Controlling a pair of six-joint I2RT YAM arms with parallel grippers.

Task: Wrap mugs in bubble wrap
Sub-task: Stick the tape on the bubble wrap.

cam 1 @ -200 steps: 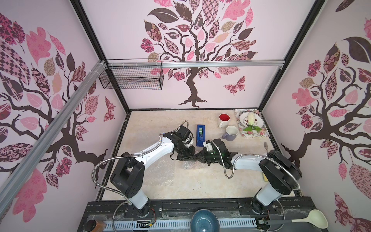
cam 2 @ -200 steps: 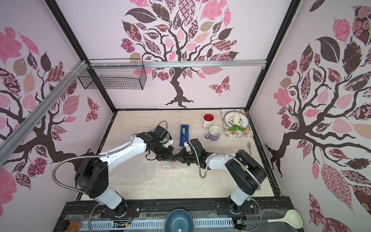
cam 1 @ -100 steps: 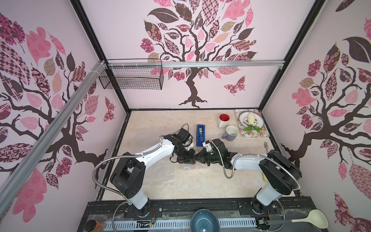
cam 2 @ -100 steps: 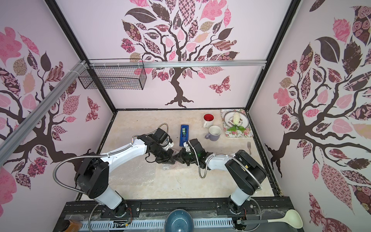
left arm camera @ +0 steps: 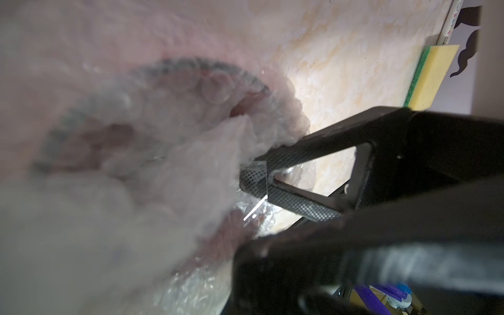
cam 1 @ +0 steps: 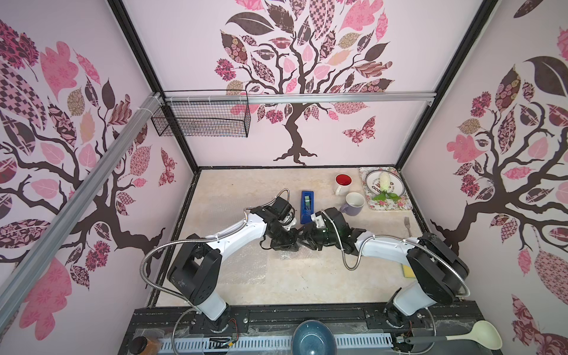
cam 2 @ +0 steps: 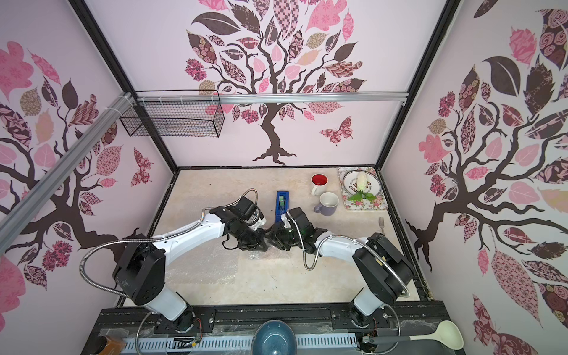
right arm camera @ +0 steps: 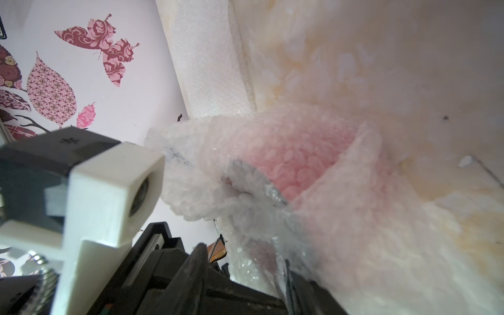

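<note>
Tape dispenser [cam 1: 307, 206] mid-table; 2 mugs [cam 1: 355, 203] to its right, just left of the tray [cam 1: 396, 205].

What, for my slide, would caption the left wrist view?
Left gripper pinching bubble wrap bunched between the two grippers.

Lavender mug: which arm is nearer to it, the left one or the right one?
Right. The right arm has its wrist close to the lavender mug, on the robot's side of it, not touching. The left arm stays farther away, beyond the blue tape dispenser.

Pink walls [cam 1: 190, 46] w/ tree decals [cam 1: 295, 135]; marble tabletop [cam 1: 246, 190].
</note>
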